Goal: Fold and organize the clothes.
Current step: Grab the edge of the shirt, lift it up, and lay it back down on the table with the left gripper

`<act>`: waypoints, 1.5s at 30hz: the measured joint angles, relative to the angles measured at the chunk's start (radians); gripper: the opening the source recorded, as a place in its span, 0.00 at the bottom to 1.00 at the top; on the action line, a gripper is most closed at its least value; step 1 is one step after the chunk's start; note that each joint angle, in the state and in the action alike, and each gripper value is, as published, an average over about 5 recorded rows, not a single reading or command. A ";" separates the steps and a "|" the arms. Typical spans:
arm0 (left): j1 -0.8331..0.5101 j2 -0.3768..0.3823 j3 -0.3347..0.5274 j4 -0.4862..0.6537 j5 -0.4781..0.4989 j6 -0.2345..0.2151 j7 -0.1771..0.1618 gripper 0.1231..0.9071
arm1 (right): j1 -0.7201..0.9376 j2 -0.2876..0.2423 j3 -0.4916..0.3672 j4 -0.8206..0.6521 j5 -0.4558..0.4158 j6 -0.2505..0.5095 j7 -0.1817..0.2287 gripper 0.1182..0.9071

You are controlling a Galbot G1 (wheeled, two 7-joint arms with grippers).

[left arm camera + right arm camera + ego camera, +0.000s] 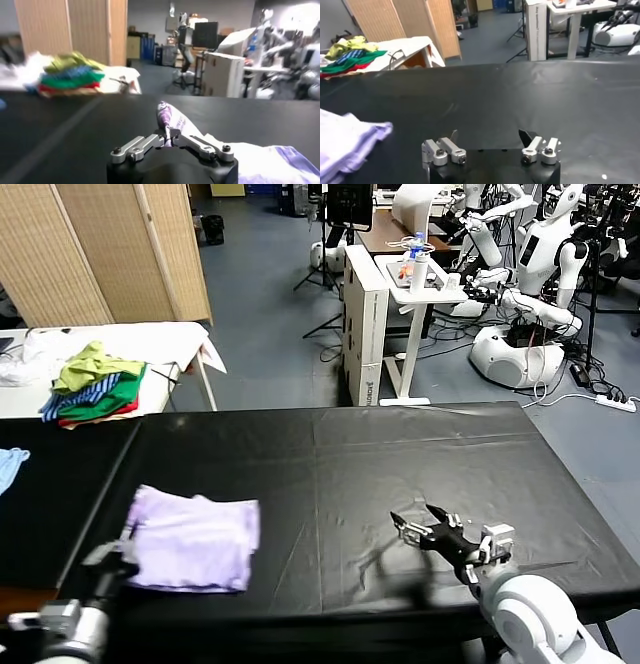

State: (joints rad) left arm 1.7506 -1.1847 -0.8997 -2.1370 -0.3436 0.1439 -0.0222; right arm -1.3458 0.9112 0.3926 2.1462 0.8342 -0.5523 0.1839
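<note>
Head view: your left gripper (112, 558) sits at the near-left edge of the black table (400, 474), jaws pinched shut on the near-left corner of the lavender T-shirt (195, 541). Left wrist view confirms it: a fold of the purple-printed fabric (167, 117) stands up between the closed fingers (165, 136). The shirt lies folded into a rough rectangle on the table's left side, near the front edge. Your right gripper (418, 524) hovers low over bare tabletop at near right, well apart from the shirt, jaws spread wide and holding nothing. Further back left, a pile of green, yellow and striped garments (95, 384) rests on a white side table (170, 342). A light blue cloth (10, 464) pokes in at the far left edge.
</note>
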 joint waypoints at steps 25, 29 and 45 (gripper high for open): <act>-0.104 -0.246 0.445 -0.097 0.135 0.083 -0.141 0.08 | -0.057 0.011 0.002 0.019 -0.040 -0.002 0.000 1.00; -0.140 -0.315 0.533 -0.030 0.197 0.068 -0.141 0.08 | -0.053 0.012 -0.006 0.019 -0.034 -0.005 -0.003 1.00; -0.114 -0.337 0.614 -0.030 0.348 0.005 -0.064 0.94 | 0.146 0.018 -0.230 -0.004 0.262 -0.063 0.110 1.00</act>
State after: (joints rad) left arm 1.6369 -1.5215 -0.2857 -2.1669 0.0044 0.1485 -0.0863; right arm -1.2001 0.9293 0.1629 2.1417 1.0965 -0.6151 0.2943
